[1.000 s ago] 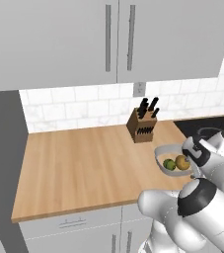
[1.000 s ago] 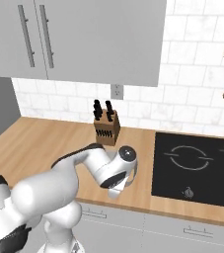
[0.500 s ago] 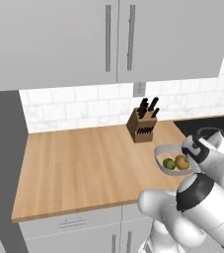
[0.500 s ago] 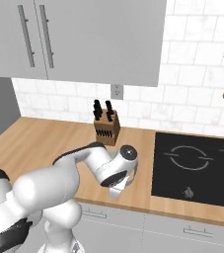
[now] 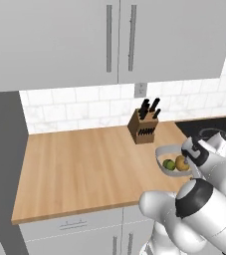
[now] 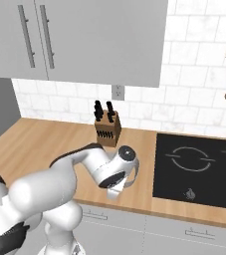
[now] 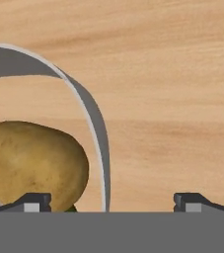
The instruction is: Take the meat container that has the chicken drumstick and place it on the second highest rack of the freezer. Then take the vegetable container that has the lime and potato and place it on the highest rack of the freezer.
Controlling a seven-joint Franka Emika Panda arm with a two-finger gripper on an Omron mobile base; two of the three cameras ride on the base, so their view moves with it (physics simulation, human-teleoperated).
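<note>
matt wood counter [image 5: 84, 164], rough potato [image 7: 32, 163]

Even, soft light fills the kitchen with no clear source and no glare. The wooden counter [image 5: 84, 164] carries almost no shadows. Base views look slightly soft; close up, the potato [image 7: 32, 165] stays fairly sharp.

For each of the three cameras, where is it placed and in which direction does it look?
Left base view: behind the arm's left, looking forward and down at the counter; arm at lower right, over the container.
Right base view: behind its right, same counter; arm at lower left.
Hand view: on the hand, looking down past the open gripper at the potato.
Both base views share the knife block.
</note>
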